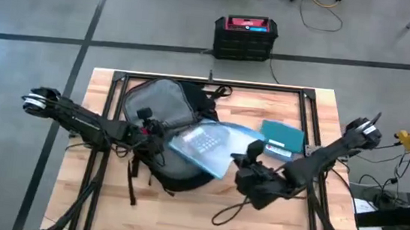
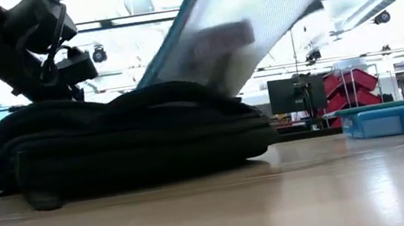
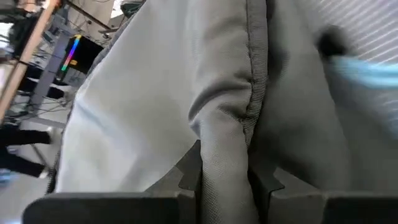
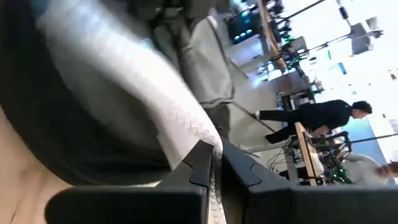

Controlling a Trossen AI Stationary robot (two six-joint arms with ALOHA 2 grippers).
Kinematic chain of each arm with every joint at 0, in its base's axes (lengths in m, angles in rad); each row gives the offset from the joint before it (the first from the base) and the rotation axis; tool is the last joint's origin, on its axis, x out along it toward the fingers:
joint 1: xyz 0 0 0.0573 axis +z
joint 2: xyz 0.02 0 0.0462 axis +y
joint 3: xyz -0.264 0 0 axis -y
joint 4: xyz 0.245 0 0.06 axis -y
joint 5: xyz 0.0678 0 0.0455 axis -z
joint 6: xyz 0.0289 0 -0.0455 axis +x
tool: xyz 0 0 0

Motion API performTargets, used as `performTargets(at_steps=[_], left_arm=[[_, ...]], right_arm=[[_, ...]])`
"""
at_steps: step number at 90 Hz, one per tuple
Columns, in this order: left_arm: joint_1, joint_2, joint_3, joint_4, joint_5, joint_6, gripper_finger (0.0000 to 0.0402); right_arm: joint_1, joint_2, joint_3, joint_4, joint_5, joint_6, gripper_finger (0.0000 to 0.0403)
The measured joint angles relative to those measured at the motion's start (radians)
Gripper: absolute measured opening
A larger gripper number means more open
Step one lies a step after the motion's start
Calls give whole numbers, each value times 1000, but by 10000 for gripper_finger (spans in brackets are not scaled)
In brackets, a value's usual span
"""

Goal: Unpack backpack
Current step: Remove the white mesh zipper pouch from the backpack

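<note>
The black backpack (image 1: 170,164) lies flat on the table's left-middle, its grey-lined flap (image 1: 157,99) thrown open toward the far edge. My left gripper (image 1: 151,130) is shut on the grey lining at the opening. A translucent white mesh pouch with a teal edge (image 1: 210,144) slants up out of the backpack toward the right, seen as the mesh pouch (image 2: 230,30) in the low view. My right gripper (image 1: 249,161) is shut on the pouch's right end. My left gripper pinches a raised fold of the grey lining (image 3: 225,146), beside its stitched seam, between its two fingers. The fold stands up between the fingers; the rest of the backpack lies on the table. My right gripper pinches an edge of the white mesh pouch (image 4: 202,134) between its two fingers, coming from the table's right side. The pouch is lifted and tilted, its lower left end (image 2: 180,72) still at the backpack's opening.
A flat teal pouch (image 1: 282,136) lies on the table right of the backpack. A black cable (image 1: 230,208) loops near the front. Black frame rails (image 1: 208,83) border the table. A black box with red top (image 1: 245,36) stands on the floor beyond. A person (image 4: 317,115) stands in the room.
</note>
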Motion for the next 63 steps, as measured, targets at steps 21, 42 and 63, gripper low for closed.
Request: performTargets(at_steps=[21, 42, 63], left_arm=[[1, 0, 105, -167, -17, 1, 54], [1, -4, 278, -405, -17, -32, 89], [0, -6, 389, -155, 12, -21, 145]], right_arm=[[4, -103, 0, -30, 60, 5, 0], [3, -170, 0, -40, 219, -38, 0], [1, -231, 0, -39, 411, -108, 0]])
